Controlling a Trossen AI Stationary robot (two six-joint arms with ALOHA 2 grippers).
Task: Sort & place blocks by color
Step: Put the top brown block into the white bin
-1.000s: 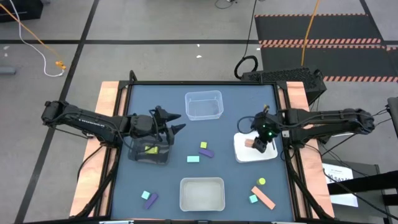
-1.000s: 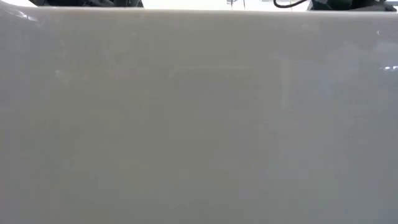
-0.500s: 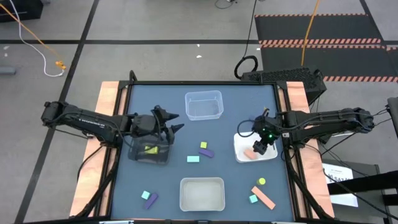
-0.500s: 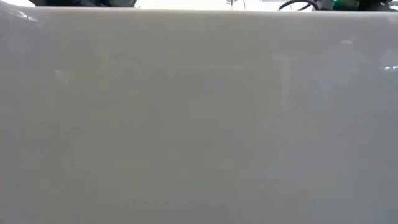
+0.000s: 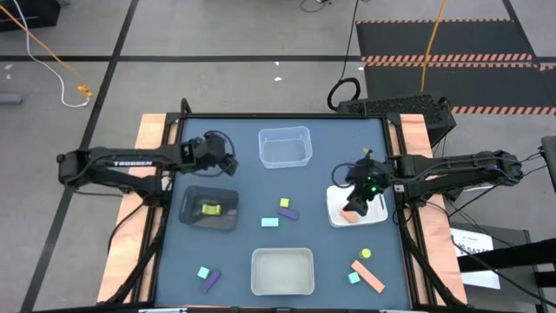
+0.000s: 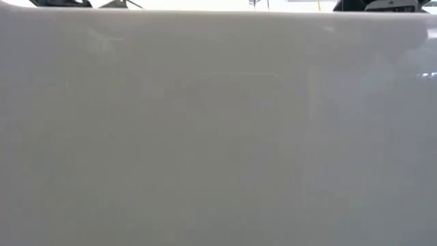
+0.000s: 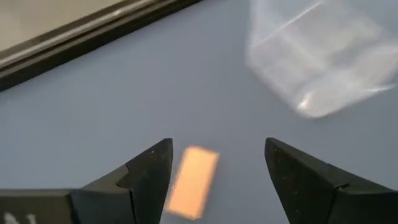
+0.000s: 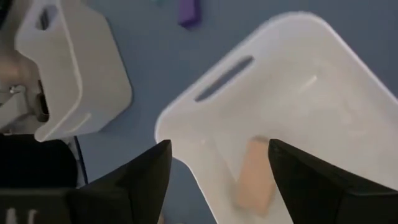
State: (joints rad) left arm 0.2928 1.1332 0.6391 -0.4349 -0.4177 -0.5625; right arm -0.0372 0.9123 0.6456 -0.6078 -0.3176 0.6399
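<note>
My right gripper (image 5: 359,201) (image 8: 217,155) stands open just above the white tray (image 5: 375,216), where an orange block (image 8: 254,175) (image 5: 350,215) lies flat on the floor. My left gripper (image 5: 228,163) (image 7: 217,155) hovers open over the table's far left part, above an orange bar (image 7: 193,182) that lies on the mat without touching the fingers. A yellow-green block (image 5: 210,209) rests in the black mesh tray (image 5: 188,215). Loose on the mat are yellow (image 5: 284,203), purple (image 5: 289,213) and teal (image 5: 270,222) blocks.
A clear tray (image 5: 285,146) stands at the far middle and a frosted tray (image 5: 282,270) at the near middle, filling the low view. Teal (image 5: 204,272) and purple (image 5: 211,280) blocks lie near left. A yellow disc (image 5: 366,254), teal block (image 5: 354,278) and orange bar (image 5: 369,276) lie near right.
My right gripper has opened and let go of the orange block, which has dropped flat onto the white tray's floor. My left gripper has left the black mesh tray and gone toward the table's far edge, still open; the yellow-green block stays in that tray.
</note>
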